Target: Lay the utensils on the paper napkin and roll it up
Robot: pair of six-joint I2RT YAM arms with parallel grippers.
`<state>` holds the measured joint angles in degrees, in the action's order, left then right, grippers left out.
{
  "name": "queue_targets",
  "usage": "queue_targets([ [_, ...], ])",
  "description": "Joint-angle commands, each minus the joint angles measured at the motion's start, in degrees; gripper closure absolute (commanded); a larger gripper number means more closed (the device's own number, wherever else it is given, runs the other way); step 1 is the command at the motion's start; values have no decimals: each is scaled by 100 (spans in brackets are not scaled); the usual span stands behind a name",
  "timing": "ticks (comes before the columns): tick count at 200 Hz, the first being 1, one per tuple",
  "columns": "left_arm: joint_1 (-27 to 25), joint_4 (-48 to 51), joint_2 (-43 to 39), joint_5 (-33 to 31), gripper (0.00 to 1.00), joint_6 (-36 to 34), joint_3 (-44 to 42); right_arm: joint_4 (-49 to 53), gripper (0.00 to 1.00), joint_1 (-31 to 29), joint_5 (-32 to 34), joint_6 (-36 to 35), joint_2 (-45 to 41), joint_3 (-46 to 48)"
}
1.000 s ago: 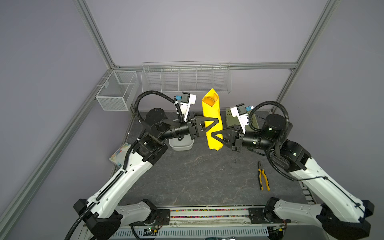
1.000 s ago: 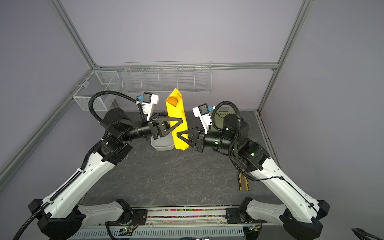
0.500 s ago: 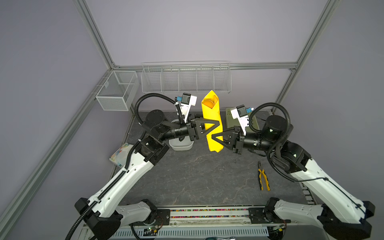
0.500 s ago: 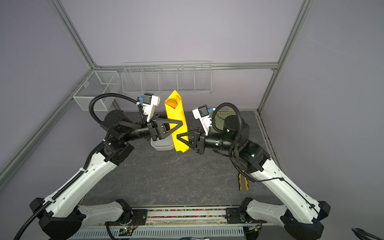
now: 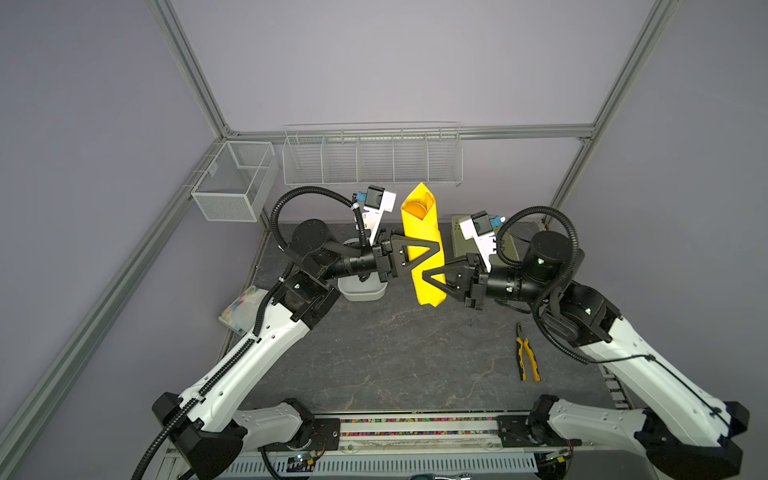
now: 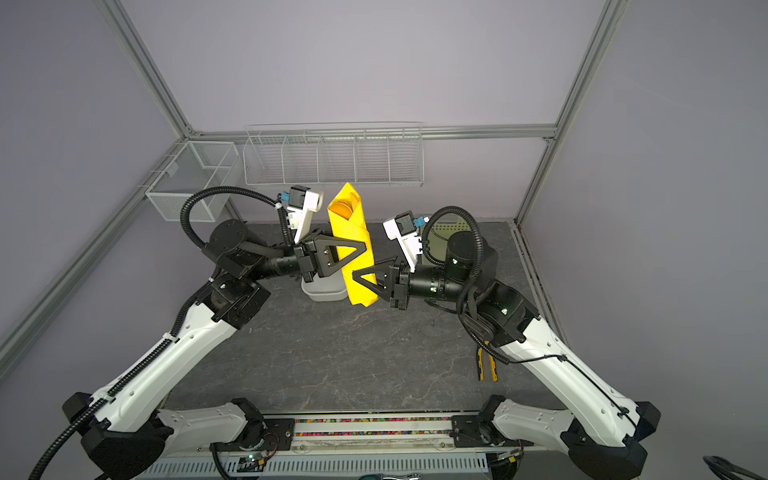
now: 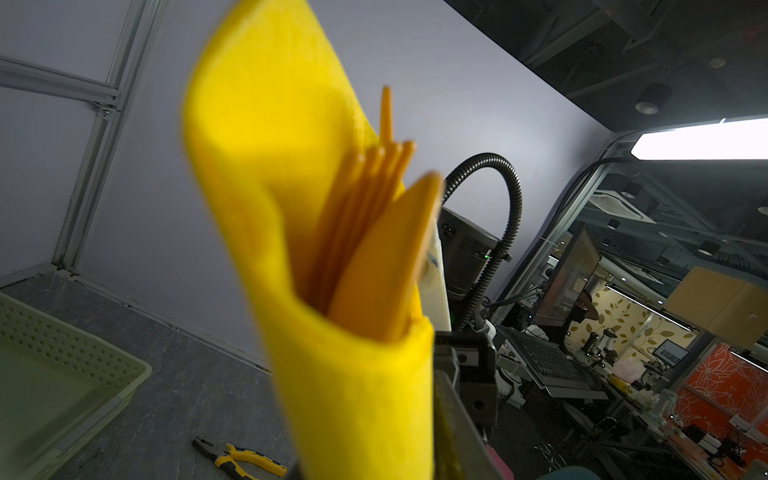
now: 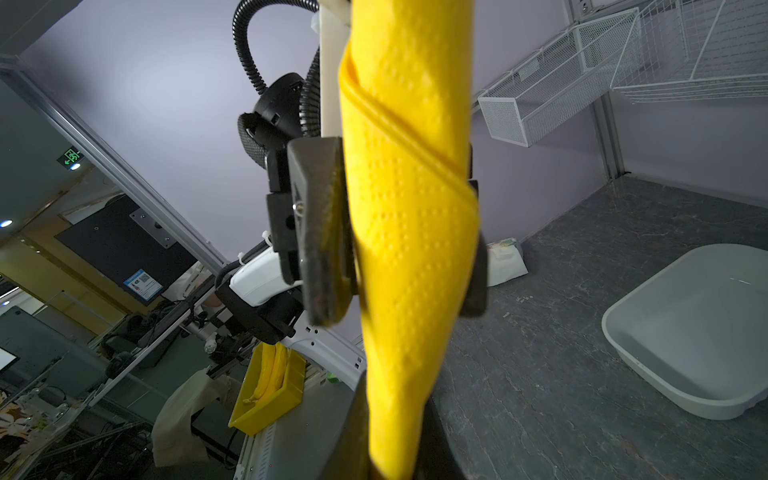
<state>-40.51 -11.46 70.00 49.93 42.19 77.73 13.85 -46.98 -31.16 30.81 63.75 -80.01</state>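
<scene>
- One napkin [image 5: 424, 228], rolled into a single tube, stands nearly upright in the air above the table [image 5: 395, 353], between the two claws and touching nothing else.
- The utensils [image 7: 374, 232] sit inside the roll. In the left wrist view three orange tips show at its open top: one thin spike, one set of fork tines and one spoon bowl seen from the side. Blur hides any more.
- In both top views one round orange spoon bowl [image 5: 414, 210] shows in the mouth of the tube.
- The left gripper [image 5: 428, 251] is clamped across the middle of the roll, with one finger [image 8: 320, 232] pressed to each side.
- The right gripper [image 5: 428, 278] is clenched on the lower part of the roll, just under the left one.
- One white tub [image 5: 361, 293] sits on the table behind the left claw, and one green tray [image 7: 54, 374] behind the right.
- One pair of pliers [image 5: 527, 353] lies well to the right, and one printed packet [image 5: 243, 309] lies at the left edge.
- There are two wire holders on the walls: one mesh basket [image 5: 232, 187] and one rack [image 5: 374, 158] with five compartments.
</scene>
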Motion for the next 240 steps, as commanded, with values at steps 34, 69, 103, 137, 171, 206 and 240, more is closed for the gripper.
queue_targets([
  [34, 15, 97, -76, -145, 88, -176, -76, -164, 88, -48, -8, -132, -99, 100],
  [69, 17, 303, -131, -265, 92, -364, -81, -55, 78, -48, 166, -136, -184, 133],
  [103, 17, 517, -239, -487, 93, -570, -94, 249, 47, -45, 606, -169, -440, 198],
  [137, 17, 595, -287, -604, 93, -623, -109, 495, 39, -43, 1079, -222, -832, 382],
  [171, 17, 482, -268, -614, 94, -532, -151, 453, 52, -44, 1061, -423, -1030, 468],
  [206, 17, 118, -208, -426, 94, -247, -205, 299, 56, -44, 790, -482, -932, 407],
  [240, 17, -190, -193, -374, 94, -42, -290, 277, 54, -44, 449, -398, -634, 270],
])
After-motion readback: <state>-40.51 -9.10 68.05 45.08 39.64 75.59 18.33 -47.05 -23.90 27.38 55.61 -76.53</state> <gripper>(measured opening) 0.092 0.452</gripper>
